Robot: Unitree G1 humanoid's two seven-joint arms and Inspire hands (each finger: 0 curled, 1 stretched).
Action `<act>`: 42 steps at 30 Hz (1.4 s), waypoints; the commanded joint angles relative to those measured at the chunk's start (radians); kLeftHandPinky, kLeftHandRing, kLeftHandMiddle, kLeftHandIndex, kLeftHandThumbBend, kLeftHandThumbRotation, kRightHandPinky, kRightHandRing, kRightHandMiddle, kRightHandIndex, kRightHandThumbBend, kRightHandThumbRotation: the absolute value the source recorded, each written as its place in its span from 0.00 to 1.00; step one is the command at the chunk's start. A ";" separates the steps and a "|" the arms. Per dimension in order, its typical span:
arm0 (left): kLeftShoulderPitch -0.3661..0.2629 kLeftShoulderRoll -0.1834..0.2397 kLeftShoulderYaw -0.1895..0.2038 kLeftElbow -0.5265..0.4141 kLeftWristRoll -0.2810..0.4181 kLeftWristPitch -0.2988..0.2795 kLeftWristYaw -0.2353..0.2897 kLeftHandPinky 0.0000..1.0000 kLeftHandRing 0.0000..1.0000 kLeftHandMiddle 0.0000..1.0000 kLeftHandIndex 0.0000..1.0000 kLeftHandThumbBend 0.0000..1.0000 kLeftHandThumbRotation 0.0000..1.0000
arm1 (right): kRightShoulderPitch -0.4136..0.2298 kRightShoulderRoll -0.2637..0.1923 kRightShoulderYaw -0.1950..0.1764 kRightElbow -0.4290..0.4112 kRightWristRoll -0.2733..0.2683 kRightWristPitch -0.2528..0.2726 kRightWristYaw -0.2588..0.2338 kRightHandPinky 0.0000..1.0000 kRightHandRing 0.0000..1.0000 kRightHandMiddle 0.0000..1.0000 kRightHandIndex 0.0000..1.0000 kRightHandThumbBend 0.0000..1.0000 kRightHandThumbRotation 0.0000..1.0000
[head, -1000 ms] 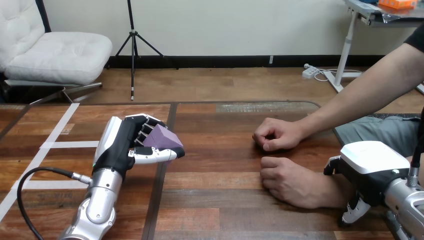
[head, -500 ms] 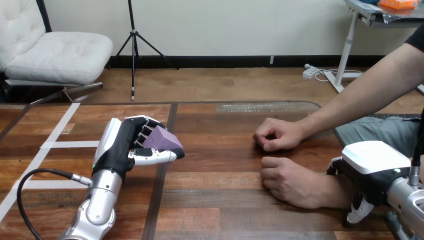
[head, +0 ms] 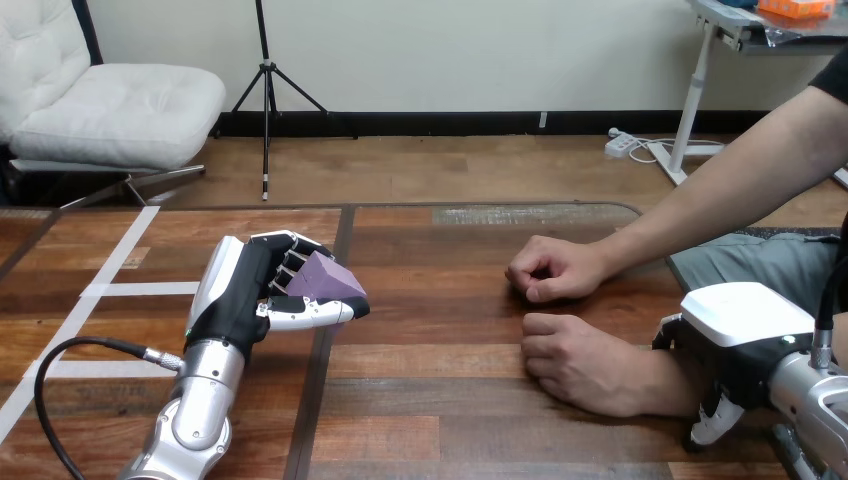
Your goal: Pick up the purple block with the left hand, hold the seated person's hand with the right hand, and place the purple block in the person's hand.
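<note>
Pickup looks done: the robot's left hand (head: 245, 295) is clenched round the purple wedge-shaped block (head: 325, 278), well apart from the person's nearer fisted hand (head: 580, 365). Right hand (head: 745, 335) sits at that hand's wrist, grip impossible to tell; handover remains.

I take this for a robot test bench in a lab, not a home. The wooden table (head: 450, 410) I work at carries squared strips of white tape (head: 140, 289) just left of my left hand (head: 245, 295). Right of that hand a seated person's hand (head: 580, 365) rests on the boards, close beside my right hand (head: 750, 335).
</note>
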 commanded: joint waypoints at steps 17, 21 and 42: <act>-0.039 0.005 0.010 -0.044 -0.002 -0.023 0.006 0.33 0.39 0.45 0.49 0.75 0.13 | -0.087 -0.011 0.029 0.104 0.021 0.007 -0.061 0.61 0.69 0.74 0.73 0.82 0.00; -0.038 0.006 0.009 -0.044 0.000 -0.027 0.008 0.33 0.40 0.45 0.49 0.74 0.13 | -0.089 -0.007 0.033 0.114 0.024 0.011 -0.069 0.60 0.68 0.73 0.72 0.82 0.00; -0.036 0.011 0.009 -0.042 0.001 -0.031 0.005 0.34 0.39 0.45 0.49 0.74 0.14 | -0.089 0.002 0.033 0.137 0.065 0.008 -0.103 0.35 0.44 0.50 0.53 0.82 0.00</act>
